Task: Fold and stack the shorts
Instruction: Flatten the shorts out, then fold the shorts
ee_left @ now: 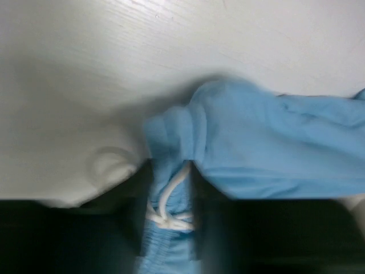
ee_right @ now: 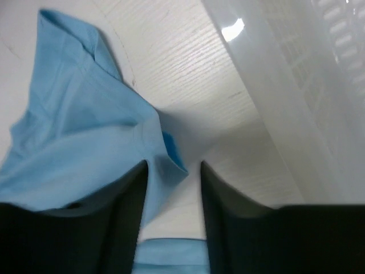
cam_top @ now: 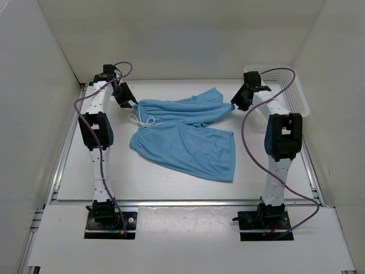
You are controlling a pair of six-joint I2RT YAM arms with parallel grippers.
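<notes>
Early going: shorts (cam_top: 182, 134) sprawl unfolded, the whole fold and stack still ahead. Left gripper (cam_top: 130, 100) at the waistband (ee_left: 166, 251), grip unclear. Right gripper (ee_right: 173, 168) narrowly parted around a hem corner (ee_right: 175, 161).

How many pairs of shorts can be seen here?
1: the blue shorts lie spread on the middle of the table, waist toward the left. The inside of the basket is partly hidden.

Shorts (cam_top: 188, 142): thin, soft, matt cloth, with a white cord (ee_left: 171, 197). Surface (ee_right: 188, 63): white, faint wood-like grain, slight sheen. Basket (ee_right: 296, 85): smooth, glossy white plastic mesh.
</notes>
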